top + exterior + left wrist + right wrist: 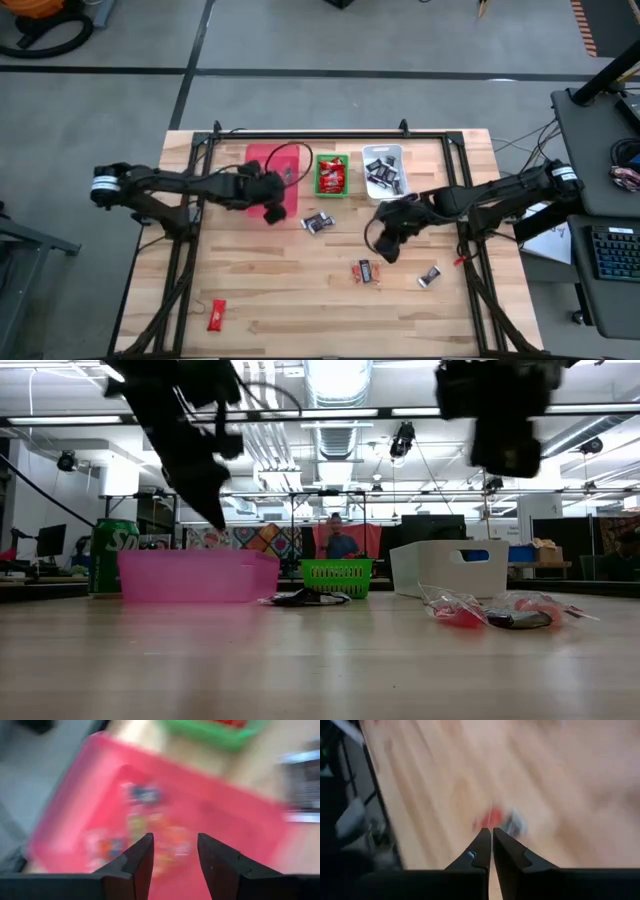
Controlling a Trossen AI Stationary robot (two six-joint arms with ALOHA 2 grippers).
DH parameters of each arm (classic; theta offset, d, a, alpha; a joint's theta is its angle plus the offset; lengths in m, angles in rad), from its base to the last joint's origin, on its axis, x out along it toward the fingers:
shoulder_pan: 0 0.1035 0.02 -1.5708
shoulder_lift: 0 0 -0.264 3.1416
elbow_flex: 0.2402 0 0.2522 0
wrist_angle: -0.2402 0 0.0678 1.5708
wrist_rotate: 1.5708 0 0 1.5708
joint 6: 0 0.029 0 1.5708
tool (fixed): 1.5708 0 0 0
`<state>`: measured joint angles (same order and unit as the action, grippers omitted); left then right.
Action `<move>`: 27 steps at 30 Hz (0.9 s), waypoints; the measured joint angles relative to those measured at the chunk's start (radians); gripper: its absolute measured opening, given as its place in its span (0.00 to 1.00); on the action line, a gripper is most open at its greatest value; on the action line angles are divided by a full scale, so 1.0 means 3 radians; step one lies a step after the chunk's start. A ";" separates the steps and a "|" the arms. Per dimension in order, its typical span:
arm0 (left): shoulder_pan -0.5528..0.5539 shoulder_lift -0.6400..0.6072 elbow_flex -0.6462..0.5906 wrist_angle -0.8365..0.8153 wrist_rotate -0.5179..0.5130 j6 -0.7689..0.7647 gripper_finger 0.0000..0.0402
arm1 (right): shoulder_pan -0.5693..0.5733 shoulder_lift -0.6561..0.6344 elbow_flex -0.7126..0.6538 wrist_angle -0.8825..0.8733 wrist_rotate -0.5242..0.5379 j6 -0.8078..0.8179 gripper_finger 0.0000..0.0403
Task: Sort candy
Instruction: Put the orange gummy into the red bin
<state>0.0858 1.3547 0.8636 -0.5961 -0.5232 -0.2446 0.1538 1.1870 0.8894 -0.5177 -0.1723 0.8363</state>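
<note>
Three bins stand in a row at the far side: a pink bin [262, 160], a green bin [332, 175] holding red candy, and a white bin [385, 170] holding dark candy. My left gripper [175, 855] hangs open above the pink bin [210, 815], over mixed-colour candy [142, 827] lying in it; nothing is between its fingers. My right gripper [492, 845] is shut and empty, raised above the table right of centre [388, 248]. Loose candy lies flat on the table: two overlapping dark pieces, a dark piece [317, 222] between two reddish ones, a silver piece [429, 276] and a red one [216, 314].
A green drink can [110, 550] stands beside the pink bin. Black frame rails [190, 250] run along the table's left and right sides. Bare wood lies between the loose candy and the near edge.
</note>
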 joint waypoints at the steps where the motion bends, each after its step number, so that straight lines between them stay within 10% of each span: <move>1: -0.0093 -0.0070 0.0005 0.0002 0.0087 -0.0062 0.34 | 0.0049 0.0000 -0.0002 -0.0110 -0.0072 0.0145 0.03; 9: -0.0805 -0.0400 0.0000 0.0321 0.0064 -0.0275 0.32 | 0.0525 0.0001 -0.0013 -0.1168 -0.0126 0.0988 0.03; 27: -0.1304 -0.0298 -0.0013 0.0886 -0.0270 -0.0124 0.32 | 0.0790 0.0595 0.0161 -0.0588 0.0295 0.1494 0.03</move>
<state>-0.3054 1.2654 0.8597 -0.3302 -0.6041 -0.2817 0.3908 1.3653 0.9379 -0.6943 -0.0837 1.2845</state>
